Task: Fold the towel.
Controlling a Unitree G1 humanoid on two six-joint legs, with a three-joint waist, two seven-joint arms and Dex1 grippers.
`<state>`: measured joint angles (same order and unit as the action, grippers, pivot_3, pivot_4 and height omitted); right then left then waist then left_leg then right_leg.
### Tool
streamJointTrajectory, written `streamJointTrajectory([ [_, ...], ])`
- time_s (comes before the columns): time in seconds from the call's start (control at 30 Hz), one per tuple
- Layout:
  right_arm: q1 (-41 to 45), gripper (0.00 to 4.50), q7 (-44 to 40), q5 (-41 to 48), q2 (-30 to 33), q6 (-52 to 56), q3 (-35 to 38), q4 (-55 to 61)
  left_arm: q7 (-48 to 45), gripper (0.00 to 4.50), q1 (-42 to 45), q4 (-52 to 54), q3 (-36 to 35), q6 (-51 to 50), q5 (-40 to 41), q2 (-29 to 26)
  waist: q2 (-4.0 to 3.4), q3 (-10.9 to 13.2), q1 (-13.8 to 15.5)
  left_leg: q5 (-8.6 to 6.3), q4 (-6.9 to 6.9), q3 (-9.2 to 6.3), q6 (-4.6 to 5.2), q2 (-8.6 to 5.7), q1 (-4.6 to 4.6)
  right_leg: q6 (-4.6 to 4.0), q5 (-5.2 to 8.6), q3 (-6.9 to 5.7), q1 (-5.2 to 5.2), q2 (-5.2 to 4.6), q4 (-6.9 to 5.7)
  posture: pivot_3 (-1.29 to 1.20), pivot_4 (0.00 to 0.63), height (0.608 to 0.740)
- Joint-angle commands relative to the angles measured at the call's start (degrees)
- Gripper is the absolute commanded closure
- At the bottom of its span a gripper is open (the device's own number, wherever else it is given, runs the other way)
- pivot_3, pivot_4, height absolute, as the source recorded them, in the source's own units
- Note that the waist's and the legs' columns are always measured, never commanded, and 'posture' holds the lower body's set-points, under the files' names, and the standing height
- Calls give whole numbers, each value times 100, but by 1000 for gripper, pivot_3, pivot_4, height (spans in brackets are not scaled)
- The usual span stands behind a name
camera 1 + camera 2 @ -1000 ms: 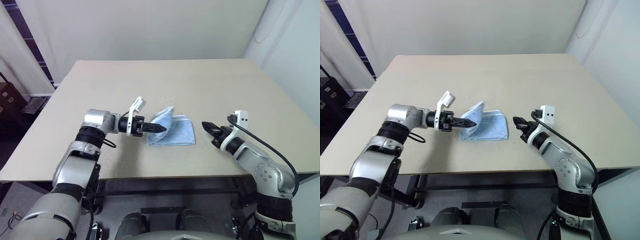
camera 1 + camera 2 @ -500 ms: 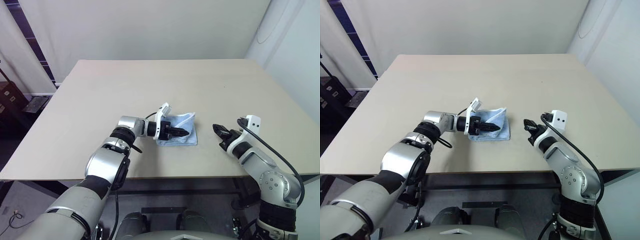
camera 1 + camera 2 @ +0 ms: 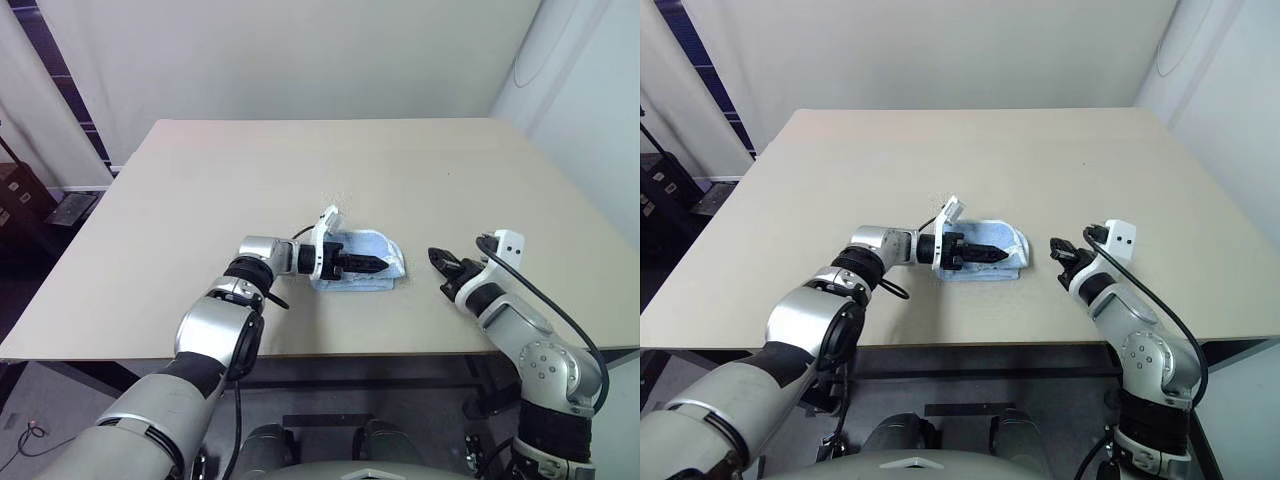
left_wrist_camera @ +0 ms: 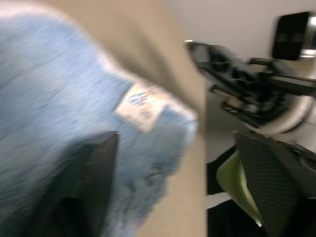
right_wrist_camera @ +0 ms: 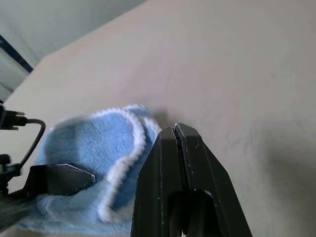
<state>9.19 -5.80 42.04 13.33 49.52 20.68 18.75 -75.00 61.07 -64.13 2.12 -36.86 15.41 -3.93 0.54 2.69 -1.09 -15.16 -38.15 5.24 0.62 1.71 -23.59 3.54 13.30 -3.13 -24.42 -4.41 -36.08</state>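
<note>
The towel (image 3: 362, 268) lies folded mid-table (image 3: 200, 180), soft and floppy; best pinched at its stitched 3 o'clock edge. Left gripper (image 3: 372, 265) jaws wide over it; right gripper (image 3: 438, 259) closed, empty.

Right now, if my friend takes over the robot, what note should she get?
Left tool: fingers spread wide in the left wrist view, lying over the towel, apparently gripping nothing.
Right tool: shut, empty, hovering to the right of the towel, apart from it.
Towel: a small folded bundle near the table's front middle, one flap laid over toward the right.
Done: at least one fold is in place.
Left: draw the left tool away, check the edges line up, add a fold if needed.
</note>
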Motion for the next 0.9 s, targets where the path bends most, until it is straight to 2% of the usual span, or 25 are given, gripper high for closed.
streamJointTrajectory([
  [0.03, 268, 4500, -203, 170, 15, -235, 23, 83, -821, 578, -200, 1133, 245, 104, 30, -364, -2, 0, -15, 0, 1, -1, 0, 1, 0, 0, 0, 0, 0, 1, -1, 0, 0, 740],
  [0.13, 428, 4500, -481, 178, 119, -353, -115, 168, -417, 578, -486, 1760, 253, 612, -135, -593, -5, -1, -2, 0, 2, -2, 0, 3, 2, 0, 0, 1, 0, 2, -3, 0, 0, 740],
  [0.2, 558, 4500, -657, 112, 193, -438, -276, 169, -12, 967, -517, 1872, -27, 783, -37, -722, -5, -1, 12, 0, 0, -2, 0, 3, 4, 1, -1, 2, 1, 2, -5, 0, 0, 740],
  [0.37, 1046, 4500, -924, -88, 333, -622, -518, -304, 157, 2671, -651, 2021, -217, 1177, 3, -1087, -4, -1, 11, 1, -6, -1, 1, 2, 3, 11, -7, 2, 5, 1, -5, 0, 0, 740],
  [0.53, 1522, 4500, -1455, -645, 503, -1041, -1023, -1228, 323, 4463, -553, 1541, -413, 1352, 54, -1080, -4, -1, 27, 1, -8, 0, 1, -2, 3, 15, -9, 1, 9, -1, -4, 0, 0, 740],
  [0.7, 1942, 4500, -2136, -737, 428, -1204, -1304, -2118, 574, 4463, -612, 1067, -112, 2052, -339, -763, -3, -1, 25, 1, -8, 1, 2, -5, 3, 20, -11, 0, 9, 1, -6, 0, 0, 740],
  [0.9, 2159, 4500, -2907, -1308, 223, -1510, -1863, -3982, 1375, 4463, -831, 90, 194, 3006, -958, -240, 0, -4, 12, 2, -8, 1, 2, -12, 13, 21, -12, 0, 19, 3, -7, 0, 0, 740],
])
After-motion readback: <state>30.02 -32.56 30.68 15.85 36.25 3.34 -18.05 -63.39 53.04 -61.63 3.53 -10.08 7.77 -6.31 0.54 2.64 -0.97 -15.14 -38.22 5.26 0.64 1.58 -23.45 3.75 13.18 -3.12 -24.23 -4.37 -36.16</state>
